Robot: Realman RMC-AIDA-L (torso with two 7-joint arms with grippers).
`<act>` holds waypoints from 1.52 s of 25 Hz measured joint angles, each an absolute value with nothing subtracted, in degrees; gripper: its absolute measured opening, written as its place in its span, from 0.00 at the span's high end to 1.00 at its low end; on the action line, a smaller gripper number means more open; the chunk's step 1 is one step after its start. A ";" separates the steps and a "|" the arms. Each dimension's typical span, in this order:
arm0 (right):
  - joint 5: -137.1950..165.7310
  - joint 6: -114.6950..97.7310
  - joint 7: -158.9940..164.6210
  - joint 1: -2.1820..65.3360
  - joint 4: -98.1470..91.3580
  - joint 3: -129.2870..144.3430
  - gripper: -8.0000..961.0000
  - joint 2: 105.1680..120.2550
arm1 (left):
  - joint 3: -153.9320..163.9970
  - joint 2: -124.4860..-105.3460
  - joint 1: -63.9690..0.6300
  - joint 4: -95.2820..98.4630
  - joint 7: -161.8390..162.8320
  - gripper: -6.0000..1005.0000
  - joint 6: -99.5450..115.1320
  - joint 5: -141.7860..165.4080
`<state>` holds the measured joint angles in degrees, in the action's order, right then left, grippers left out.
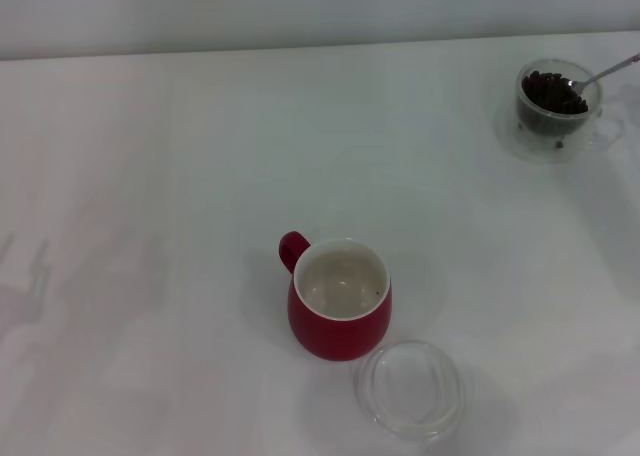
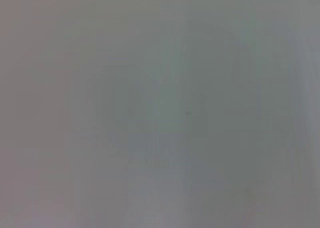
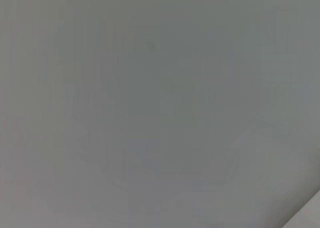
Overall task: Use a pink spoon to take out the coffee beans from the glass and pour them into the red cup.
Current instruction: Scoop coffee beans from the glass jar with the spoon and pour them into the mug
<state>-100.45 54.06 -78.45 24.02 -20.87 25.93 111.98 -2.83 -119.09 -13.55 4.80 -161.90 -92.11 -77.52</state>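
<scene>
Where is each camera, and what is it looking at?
Head view: sits on the robot's head, looking forward and down at the white table with the red cup, the glass of coffee beans, the pink spoon and a clear dish; no arm shows.
Left wrist view: sits on the left wrist, facing a plain pale surface; no fingers show.
Right wrist view: sits on the right wrist; the same.
Shared: both wrist views show only blank surface.

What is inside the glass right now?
The glass holds coffee beans, with the pink spoon standing in them. Its bowl is partly buried.
</scene>
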 joint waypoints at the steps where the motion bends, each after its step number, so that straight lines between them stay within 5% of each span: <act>1: -100.45 54.05 -77.93 24.02 -20.87 25.93 0.84 111.91 | -2.82 -119.09 -13.54 4.78 -161.89 0.60 -92.08 -77.52; 38: -100.37 62.36 -64.05 21.93 -20.83 27.98 0.84 110.73 | -2.46 -119.18 -13.49 4.30 -161.89 0.60 -91.57 -77.06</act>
<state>-100.37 62.36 -64.05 21.93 -20.83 27.98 110.73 -2.46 -119.18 -13.49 4.30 -161.89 -91.57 -77.06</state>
